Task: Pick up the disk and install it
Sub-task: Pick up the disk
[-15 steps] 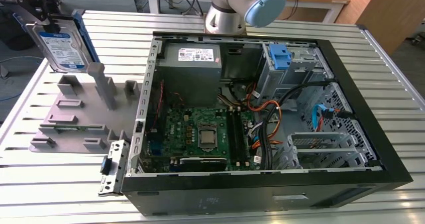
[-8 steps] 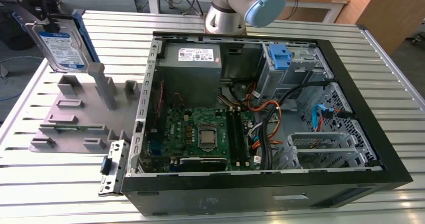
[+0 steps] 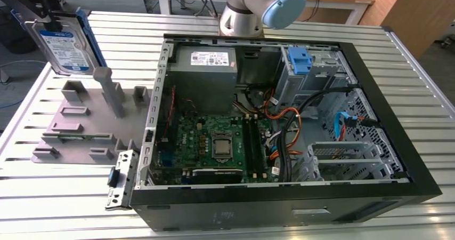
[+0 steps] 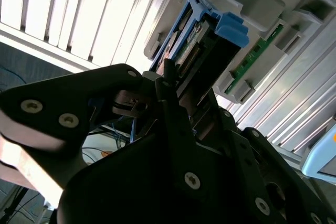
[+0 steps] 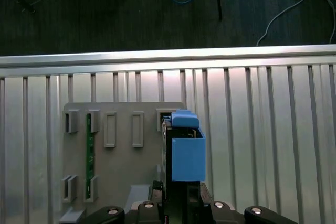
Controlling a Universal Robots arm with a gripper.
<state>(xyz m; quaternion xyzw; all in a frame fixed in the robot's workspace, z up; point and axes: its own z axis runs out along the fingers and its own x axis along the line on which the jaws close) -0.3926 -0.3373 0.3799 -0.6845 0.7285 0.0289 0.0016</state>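
In the exterior view, taking the open computer case [image 3: 398, 144] as the middle of the dial, the gripper [image 3: 51, 17] is far out at ten o'clock. Its jaws are closed on the top edge of the disk [image 3: 66, 47]. The disk hangs on edge with its blue-and-white label facing the room and a blue rail along its side. It is over the grey fixture plate [image 3: 78, 128], which lies on the slatted table [image 3: 42, 218] at about nine o'clock from the case. The disk's lower end is close to the plate's tall post [image 3: 108, 90], and I cannot tell whether the two touch.

In the second wrist view the dark fingers [image 4: 169, 80] press on the disk [image 4: 191, 51] from both sides. In the first wrist view the disk [image 5: 186, 153] hangs end-on from the gripper [image 5: 178, 203] over the plate, where a green strip [image 5: 90, 156] sits in a slot.

Inside the case, the grey power-supply box [image 3: 206, 64] sits at about ten o'clock, the green motherboard [image 3: 213, 144] at about seven and a metal drive cage [image 3: 348, 157] at four.
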